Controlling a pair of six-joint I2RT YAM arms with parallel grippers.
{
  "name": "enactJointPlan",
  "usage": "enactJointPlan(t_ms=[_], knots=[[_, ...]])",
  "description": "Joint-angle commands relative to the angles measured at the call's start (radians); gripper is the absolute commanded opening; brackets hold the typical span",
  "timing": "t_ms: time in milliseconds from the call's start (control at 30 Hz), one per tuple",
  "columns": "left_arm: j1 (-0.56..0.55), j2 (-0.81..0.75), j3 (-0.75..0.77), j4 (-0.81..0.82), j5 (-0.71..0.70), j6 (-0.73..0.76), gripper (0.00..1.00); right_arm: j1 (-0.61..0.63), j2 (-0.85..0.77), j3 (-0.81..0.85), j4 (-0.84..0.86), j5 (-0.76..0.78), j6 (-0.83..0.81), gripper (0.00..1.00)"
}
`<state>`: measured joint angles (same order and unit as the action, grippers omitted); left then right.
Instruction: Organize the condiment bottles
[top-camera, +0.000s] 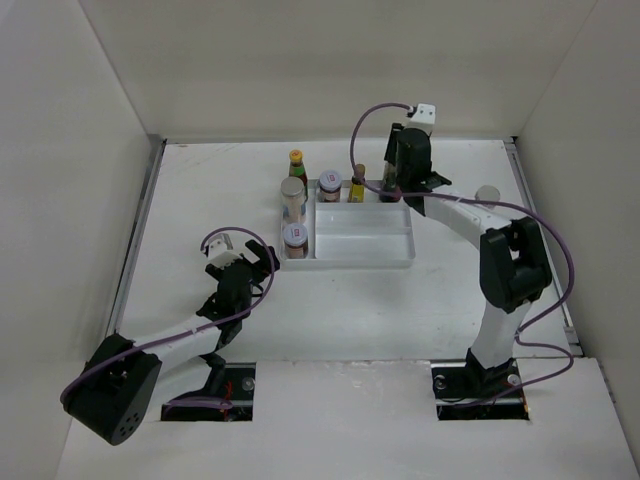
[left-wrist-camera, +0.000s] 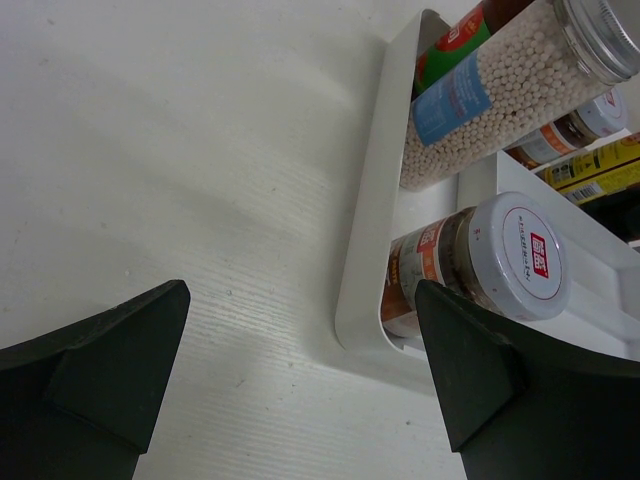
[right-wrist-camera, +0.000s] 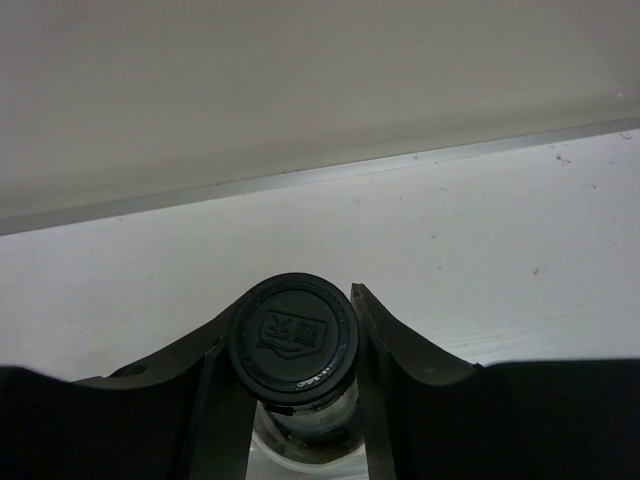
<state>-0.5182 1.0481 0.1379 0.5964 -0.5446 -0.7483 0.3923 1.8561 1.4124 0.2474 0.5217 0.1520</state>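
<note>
Squarely between right gripper (right-wrist-camera: 296, 308) fingers, black-capped bottle (right-wrist-camera: 292, 340) pinched at the cap, left gripper (left-wrist-camera: 300, 300) spread wide

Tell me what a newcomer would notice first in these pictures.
First, the right gripper clamped around a black-capped bottle at the back right corner of the white tray in the middle of the table. Next, the lidded jars standing in the tray's left compartment. The left gripper hangs wide open just off the tray's near left corner.
</note>
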Motion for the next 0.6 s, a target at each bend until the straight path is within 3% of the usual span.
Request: enactJointPlan(t_ms=[0, 67, 167, 233, 433, 567], knots=[[-0.003, -0.016, 0.022, 0.049, 0.005, -0.008, 1.00, 0.004, -0.028, -0.058, 0.104, 0.001, 0.047, 0.53], [-0.004, -0.007, 0.026, 0.049, 0.005, -0.008, 1.00, 0.004, -0.046, -0.076, 0.105, 0.003, 0.047, 0.68], [-0.003, -0.002, 0.028, 0.049, 0.006, -0.008, 1.00, 0.004, -0.096, -0.090, 0.105, -0.002, 0.047, 0.83], [-0.003, -0.010, 0.026, 0.049, 0.006, -0.008, 1.00, 0.004, -0.153, -0.111, 0.105, 0.003, 0.043, 1.00], [-0.004, -0.016, 0.026, 0.049, 0.008, -0.008, 1.00, -0.005, -0.371, -0.271, 0.130, 0.008, 0.083, 1.00], [-0.003, 0.004, 0.034, 0.037, 0.008, -0.008, 1.00, -0.088, -0.510, -0.432, 0.119, 0.038, 0.135, 1.00]])
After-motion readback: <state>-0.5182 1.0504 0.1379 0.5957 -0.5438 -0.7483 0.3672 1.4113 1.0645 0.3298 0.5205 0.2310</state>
